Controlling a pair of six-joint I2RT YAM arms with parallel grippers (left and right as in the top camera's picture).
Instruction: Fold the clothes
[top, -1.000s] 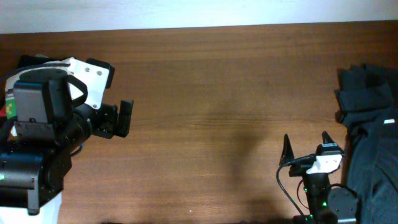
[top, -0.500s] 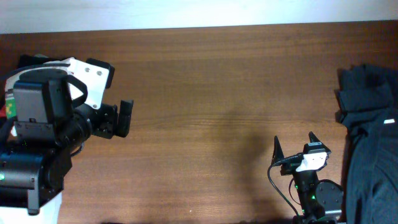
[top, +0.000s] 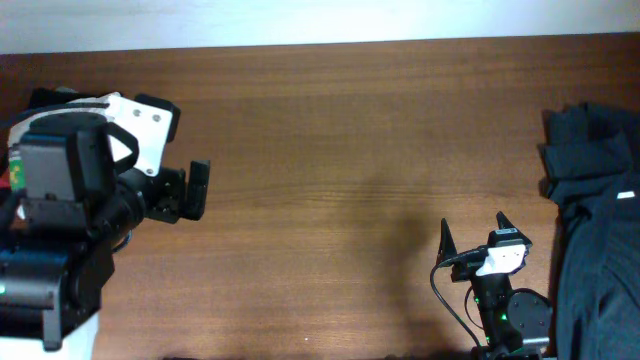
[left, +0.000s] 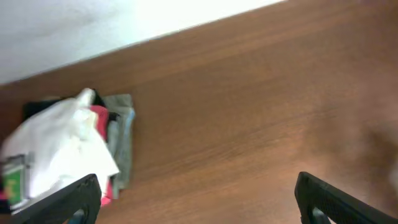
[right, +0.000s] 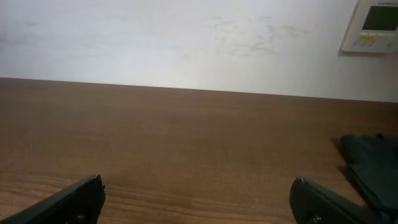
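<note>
The white shirt (left: 56, 149) lies bunched on a pile at the table's far left, its green-and-yellow patch (left: 13, 180) showing at the edge of the left wrist view. In the overhead view my left arm hides most of it. My left gripper (top: 195, 190) (left: 199, 205) is open and empty, over bare wood to the right of the pile. My right gripper (top: 473, 228) (right: 199, 202) is open and empty, low near the front edge at the right.
Under the white shirt lie a red shirt (left: 99, 117), a grey-green cloth (left: 123, 137) and a black cloth (left: 37, 107). A heap of dark clothes (top: 595, 200) (right: 373, 162) fills the table's right side. The wooden table (top: 350, 150) meets a white wall behind.
My right gripper moved a little to the left and down, then stayed put. My left arm shifted slightly to the left.
</note>
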